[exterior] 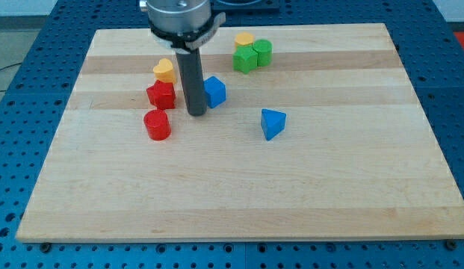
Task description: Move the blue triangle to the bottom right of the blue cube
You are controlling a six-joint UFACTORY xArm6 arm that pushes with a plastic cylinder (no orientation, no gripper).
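Clearly the approach comes first: the tip (196, 113), no hand to open or shut, touches the blue cube (214, 91), left of the blue triangle (273, 123), and must circle round it.

Two blue blocks (214, 90) (273, 122), two red (161, 95) (157, 124), two green (245, 59) (262, 51), seemingly two yellow (164, 70) (244, 39), pale striped wooden board (329, 187).

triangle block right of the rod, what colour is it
Blue: the blue triangle, seen in the camera view, right of my tip.
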